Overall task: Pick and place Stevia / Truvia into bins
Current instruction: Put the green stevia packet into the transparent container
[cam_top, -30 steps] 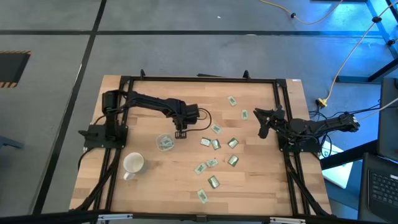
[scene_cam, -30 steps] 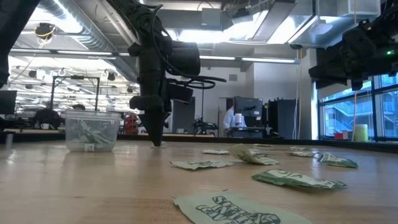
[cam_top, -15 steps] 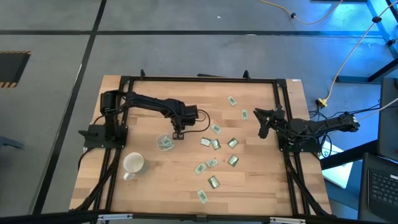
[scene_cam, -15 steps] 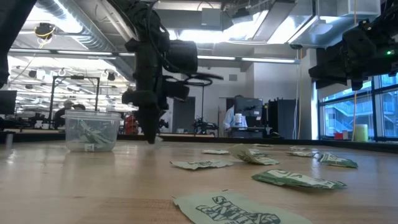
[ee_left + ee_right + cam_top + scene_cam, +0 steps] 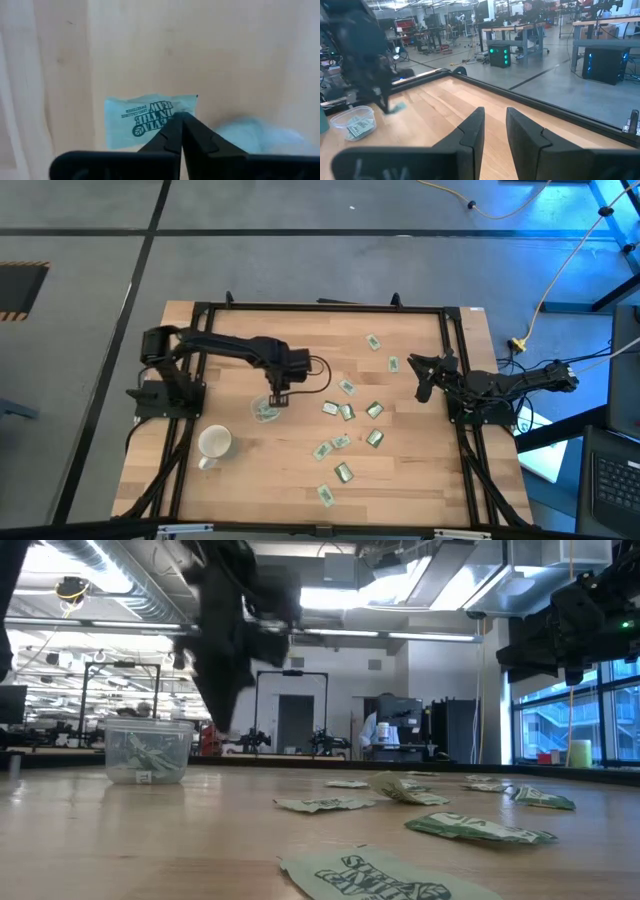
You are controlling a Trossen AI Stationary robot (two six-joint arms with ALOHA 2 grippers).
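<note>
Left gripper (image 5: 181,120) pinched together on one sachet's (image 5: 150,117) edge, just beside the clear cup (image 5: 265,409), above the table; sachet looks light, thin, floppy, so edge grip suits; loose sachets (image 5: 346,412) lie beyond cup; right gripper (image 5: 495,125) parked apart, well away.

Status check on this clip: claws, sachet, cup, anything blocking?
Left claw shut on one sachet, just beside the clear cup. Right claw open, parked at the table's right edge. Nothing blocking the cup.
</note>
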